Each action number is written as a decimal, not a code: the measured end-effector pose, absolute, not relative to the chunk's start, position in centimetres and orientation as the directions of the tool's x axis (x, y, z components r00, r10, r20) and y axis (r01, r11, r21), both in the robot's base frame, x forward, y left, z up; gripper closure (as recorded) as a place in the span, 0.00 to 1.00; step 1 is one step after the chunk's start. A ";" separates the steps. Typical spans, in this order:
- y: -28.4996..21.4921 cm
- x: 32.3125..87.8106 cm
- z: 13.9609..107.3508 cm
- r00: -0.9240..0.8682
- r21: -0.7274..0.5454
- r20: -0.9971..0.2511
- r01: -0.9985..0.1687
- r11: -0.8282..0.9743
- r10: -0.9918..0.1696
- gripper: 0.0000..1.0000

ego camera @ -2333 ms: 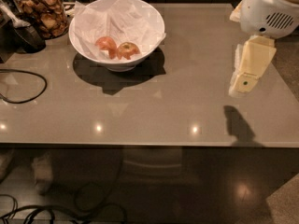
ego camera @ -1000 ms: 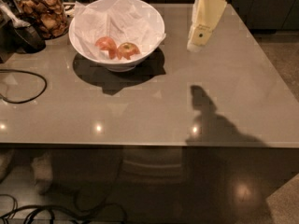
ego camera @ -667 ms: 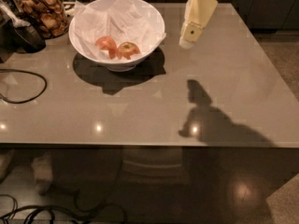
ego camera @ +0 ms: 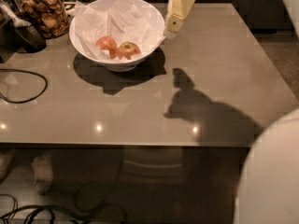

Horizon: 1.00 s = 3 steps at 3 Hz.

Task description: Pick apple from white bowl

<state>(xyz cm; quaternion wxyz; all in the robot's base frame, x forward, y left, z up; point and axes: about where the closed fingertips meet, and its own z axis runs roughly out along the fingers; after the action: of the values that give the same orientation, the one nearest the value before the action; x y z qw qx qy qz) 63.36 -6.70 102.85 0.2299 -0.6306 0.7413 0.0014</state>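
Observation:
The white bowl [ego camera: 86, 45] stands at the back left of the grey table, lined with crumpled white paper. Two apples lie in it: the yellowish-orange apple [ego camera: 129, 48] on the right and a redder, pinker apple [ego camera: 106, 44] to its left, touching it. My gripper [ego camera: 174, 22] is cream-coloured, hangs point-down above the table just right of the bowl's right rim and holds nothing. Its shadow falls on the table further right and nearer me.
A jar of brown snacks [ego camera: 44, 10] stands at the back left behind the bowl. A dark object [ego camera: 25, 34] and a black cable [ego camera: 23, 85] lie at the left. Part of my pale body [ego camera: 271, 171] fills the lower right corner.
My gripper has moved left across the table from the right side to just beside the bowl's right rim. The bowl and apples have not moved.

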 end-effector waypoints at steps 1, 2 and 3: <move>-5.5 65.2 102.5 -0.092 -0.278 -0.355 -0.940 0.199 -0.930 0.10; -4.5 66.5 102.2 -0.086 -0.274 -0.358 -0.942 0.193 -0.930 0.07; -3.2 67.4 101.4 -0.072 -0.266 -0.350 -0.948 0.173 -0.934 0.02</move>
<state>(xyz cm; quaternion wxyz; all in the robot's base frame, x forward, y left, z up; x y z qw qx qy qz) 67.41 -3.16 101.44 0.2253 -0.6428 0.7320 0.0159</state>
